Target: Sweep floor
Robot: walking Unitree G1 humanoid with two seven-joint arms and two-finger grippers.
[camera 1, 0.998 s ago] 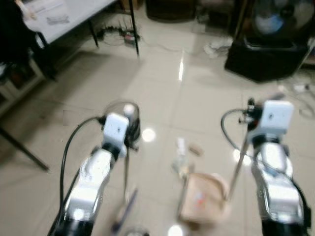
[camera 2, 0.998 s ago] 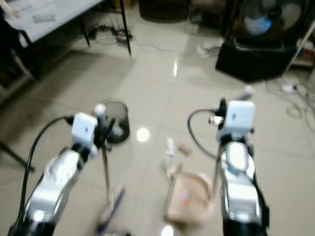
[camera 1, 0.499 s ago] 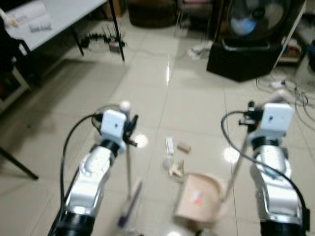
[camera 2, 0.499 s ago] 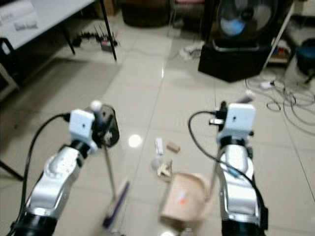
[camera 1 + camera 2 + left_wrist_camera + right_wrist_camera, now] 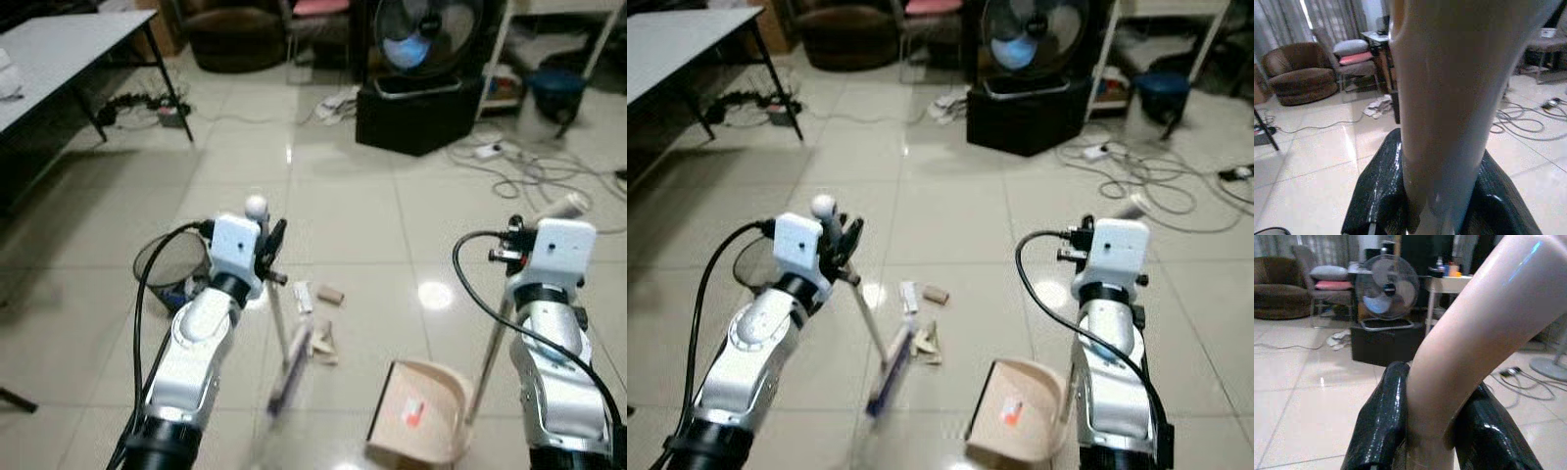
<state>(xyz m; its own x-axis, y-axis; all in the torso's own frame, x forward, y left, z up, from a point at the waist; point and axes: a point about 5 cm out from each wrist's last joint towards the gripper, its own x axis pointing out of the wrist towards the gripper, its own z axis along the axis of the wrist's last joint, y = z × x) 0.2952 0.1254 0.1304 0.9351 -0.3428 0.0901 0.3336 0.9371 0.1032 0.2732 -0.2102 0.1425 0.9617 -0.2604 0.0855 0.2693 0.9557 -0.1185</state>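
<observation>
Two tools are in play: the left gripper (image 5: pixel 266 257) is clamped on the broom (image 5: pixel 291 357) handle, the right gripper (image 5: pixel 1442 428) is pinched on the dustpan (image 5: pixel 421 416) handle. The pan's mouth faces the brush, apparently set to catch the scraps (image 5: pixel 315 313) just beyond. Farther off stand a mesh wastebasket (image 5: pixel 171 264) and a floor fan (image 5: pixel 416 44).

Even indoor light, bright glare spots on the glossy floor (image 5: pixel 436 294), soft shadow beneath the worktop (image 5: pixel 59 49), blurred broom (image 5: pixel 890 372) head, wrist views' near handles out of focus

Beige dustpan (image 5: pixel 421 423), purple-bristled broom (image 5: pixel 290 367)
</observation>
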